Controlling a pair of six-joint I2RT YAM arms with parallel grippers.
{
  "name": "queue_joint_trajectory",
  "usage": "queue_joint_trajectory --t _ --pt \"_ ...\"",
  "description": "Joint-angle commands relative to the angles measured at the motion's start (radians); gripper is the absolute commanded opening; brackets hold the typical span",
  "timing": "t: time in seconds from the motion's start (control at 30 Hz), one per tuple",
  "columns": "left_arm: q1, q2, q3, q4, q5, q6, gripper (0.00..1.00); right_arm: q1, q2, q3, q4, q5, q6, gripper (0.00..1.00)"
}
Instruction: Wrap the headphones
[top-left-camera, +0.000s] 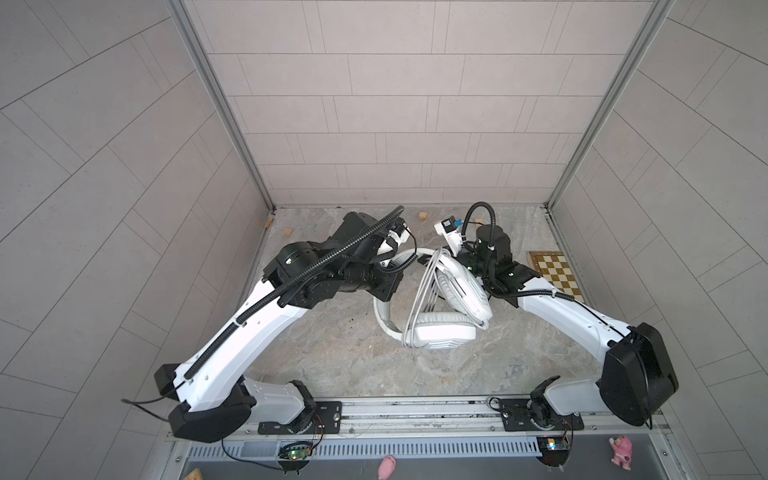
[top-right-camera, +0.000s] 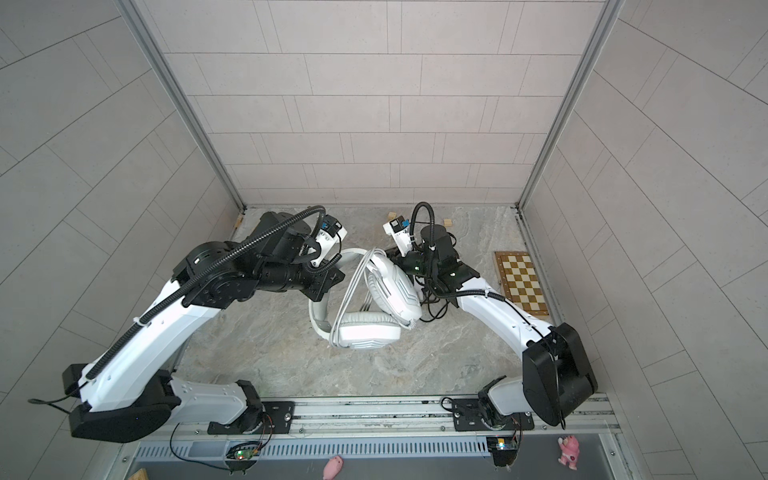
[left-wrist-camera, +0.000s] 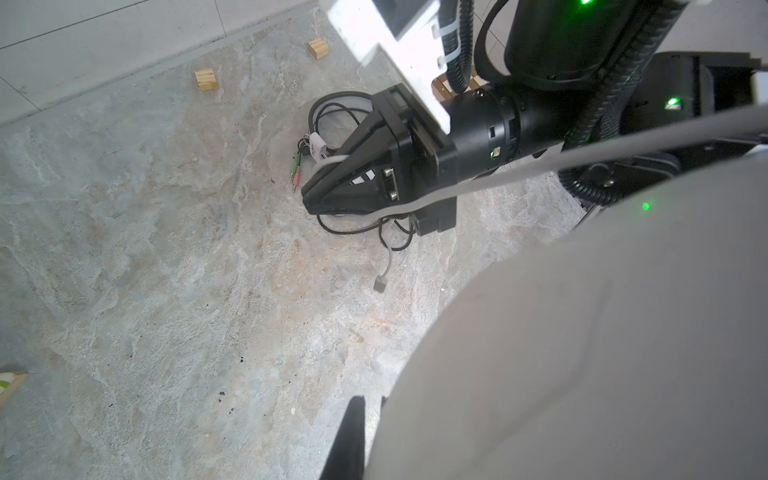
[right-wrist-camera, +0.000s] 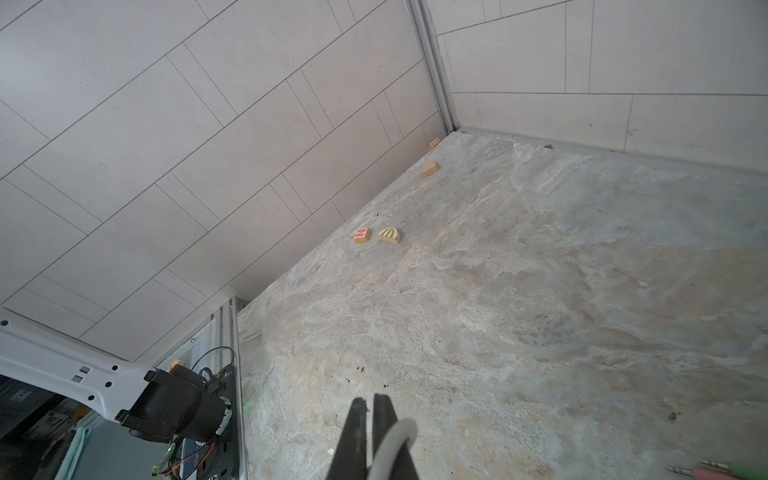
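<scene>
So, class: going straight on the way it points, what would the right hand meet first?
Likely the bare tabletop; the right hand, shut on the grey cable, angles down toward it.

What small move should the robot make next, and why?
Probably the right tool, shut on the grey cable, should carry it once more around the white headset: several turns cross it already, and a loose tail lies on the table.

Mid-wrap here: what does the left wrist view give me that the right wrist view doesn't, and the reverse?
Only left wrist: the white headset looming close, and the black cable tangle by the right pincer. Only right wrist: a red-lettered block by the wall and the left arm's base. Both: that pincer shut on the grey cable, over the marble tabletop.
</scene>
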Motion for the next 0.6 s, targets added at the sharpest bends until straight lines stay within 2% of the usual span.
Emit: queue_joint_trajectory --t 0.0,0.37,0.57 --pt "0.012 -0.009 0.09 0.045 0.067 -0.034 0.0 0.002 0.019 -0.045 0.103 0.038 0.045 0.07" --pt "0.098 -0.012 0.142 0.073 0.111 -0.063 0.0 0.004 -0.005 -0.22 0.337 0.021 0.185 0.08" --pt "0.172 -0.032 0.122 0.08 0.134 -0.063 0.0 -0.015 -0.046 -0.228 0.246 0.059 0.153 0.05"
